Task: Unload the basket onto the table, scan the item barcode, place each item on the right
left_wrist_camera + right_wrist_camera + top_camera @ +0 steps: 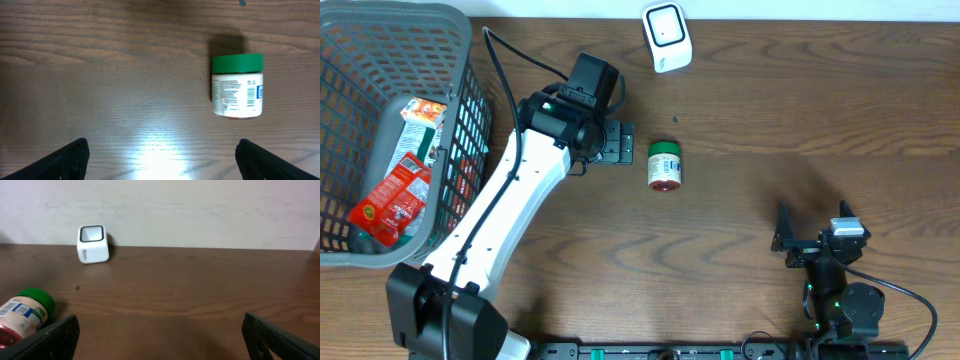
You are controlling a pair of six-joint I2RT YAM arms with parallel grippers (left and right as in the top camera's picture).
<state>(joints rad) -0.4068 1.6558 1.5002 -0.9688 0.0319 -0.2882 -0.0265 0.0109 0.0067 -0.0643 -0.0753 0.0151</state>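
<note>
The item is a small jar (pixel 666 166) with a green lid and a white printed label, lying on its side mid-table. A barcode can be made out on it. In the left wrist view the jar (pixel 237 86) lies ahead and to the right of my open left gripper (pixel 162 162), apart from it. From overhead the left gripper (pixel 626 142) sits just left of the jar with nothing between its fingers. The white barcode scanner (pixel 667 37) stands at the table's far edge. My right gripper (pixel 813 228) rests open near the front right. Its wrist view shows the scanner (pixel 93 244) and the jar (pixel 22 315).
A grey wire basket (pixel 460 60) stands at the left edge and holds red and orange packets (pixel 395 195). The left arm's white link (pixel 510 205) crosses the table diagonally beside the basket. A pale wall (pixel 200 210) rises behind the table's far edge.
</note>
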